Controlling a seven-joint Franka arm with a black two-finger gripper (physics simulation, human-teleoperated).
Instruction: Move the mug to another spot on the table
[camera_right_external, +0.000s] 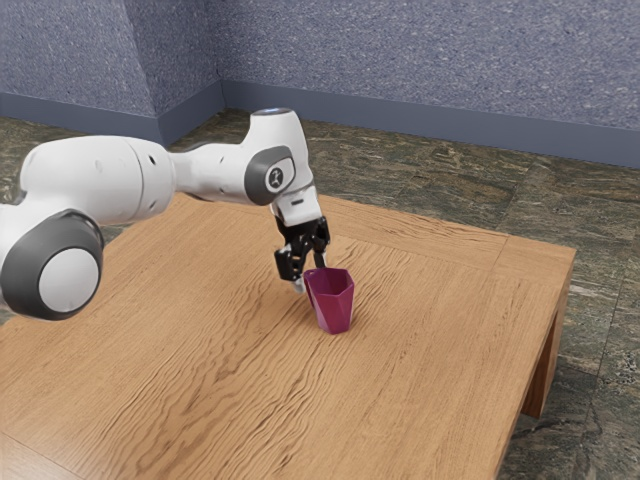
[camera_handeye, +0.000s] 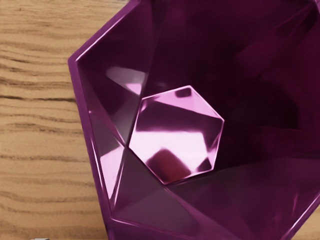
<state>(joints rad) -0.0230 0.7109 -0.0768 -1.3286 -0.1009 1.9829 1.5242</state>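
A dark purple faceted mug (camera_right_external: 331, 298) stands upright on the wooden table (camera_right_external: 200, 360), near its middle. My gripper (camera_right_external: 305, 270) hangs down over the mug's rim on the side toward the exterior view's left. It is open, with one finger outside the wall and the other by the rim. The wrist view looks straight down into the mug (camera_handeye: 175, 135), whose glossy hexagonal bottom is empty. The table's wood grain (camera_handeye: 35, 125) lies beside it.
The table's far edge (camera_right_external: 450, 232) and its edge at the exterior view's right (camera_right_external: 545, 330) drop to a stone floor. Bare wood surrounds the mug on every side.
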